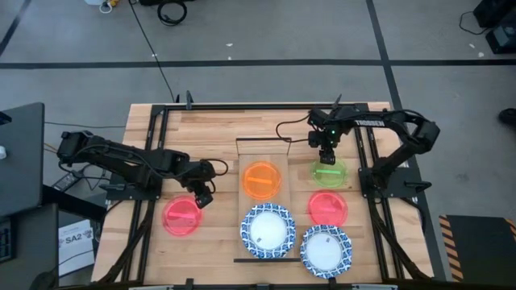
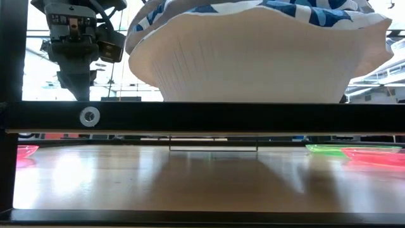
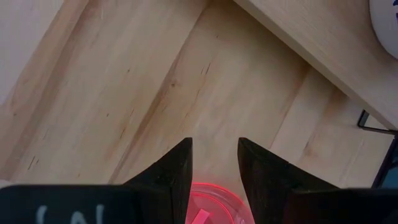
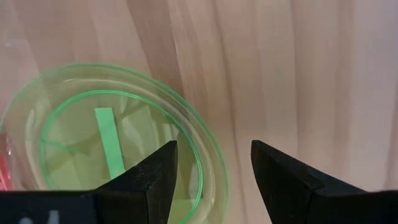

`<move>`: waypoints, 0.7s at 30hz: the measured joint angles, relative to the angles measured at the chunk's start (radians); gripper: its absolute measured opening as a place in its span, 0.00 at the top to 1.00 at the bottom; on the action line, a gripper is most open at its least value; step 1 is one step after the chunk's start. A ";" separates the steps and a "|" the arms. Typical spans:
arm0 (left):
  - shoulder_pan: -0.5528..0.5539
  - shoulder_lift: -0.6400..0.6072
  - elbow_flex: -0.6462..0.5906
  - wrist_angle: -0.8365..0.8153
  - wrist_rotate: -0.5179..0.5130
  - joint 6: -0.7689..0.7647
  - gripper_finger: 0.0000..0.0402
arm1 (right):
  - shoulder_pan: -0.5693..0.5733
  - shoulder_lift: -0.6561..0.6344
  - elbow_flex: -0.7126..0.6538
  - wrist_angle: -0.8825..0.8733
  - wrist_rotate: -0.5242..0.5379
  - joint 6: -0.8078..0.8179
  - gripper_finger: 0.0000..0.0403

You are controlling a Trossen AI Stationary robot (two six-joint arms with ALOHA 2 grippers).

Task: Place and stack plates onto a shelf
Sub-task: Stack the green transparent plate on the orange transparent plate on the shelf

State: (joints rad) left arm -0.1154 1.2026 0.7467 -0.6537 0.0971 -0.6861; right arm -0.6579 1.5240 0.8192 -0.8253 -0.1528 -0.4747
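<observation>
The shelf (image 1: pixel 250 153) lies along the middle of the table. An orange plate (image 1: pixel 261 180) and a blue-rimmed white plate (image 1: pixel 268 229) rest on it. A second blue-rimmed plate (image 1: pixel 326 250), a red-pink plate (image 1: pixel 328 207) and a yellow-green plate (image 1: pixel 328 172) sit on the table to its right. Another red-pink plate (image 1: pixel 182 216) sits to its left. My left gripper (image 1: pixel 203 196) (image 3: pixel 214 142) is open over that plate's far right rim (image 3: pixel 208 208). My right gripper (image 1: pixel 326 158) (image 4: pixel 214 144) is open, straddling the green plate's (image 4: pixel 118 155) far rim.
Black metal frame rails (image 1: pixel 367 161) run along both sides of the table under the arm bases. Bare wood (image 1: pixel 201 133) lies between the shelf and the left arm. In the low view the shelf's black rail (image 2: pixel 202 117) and the near blue-rimmed plate (image 2: pixel 253 50) block most of the scene.
</observation>
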 joint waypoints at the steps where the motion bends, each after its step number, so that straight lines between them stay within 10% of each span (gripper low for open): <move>1: 0.000 0.000 0.000 0.000 0.000 0.000 0.67 | 0.000 0.006 0.000 -0.001 0.000 0.000 0.48; 21: 0.000 0.000 0.000 0.004 0.000 -0.002 0.67 | 0.002 0.073 0.000 -0.031 0.004 0.000 0.53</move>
State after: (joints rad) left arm -0.1150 1.2030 0.7467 -0.6492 0.0971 -0.6880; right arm -0.6563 1.5971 0.8192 -0.8558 -0.1490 -0.4749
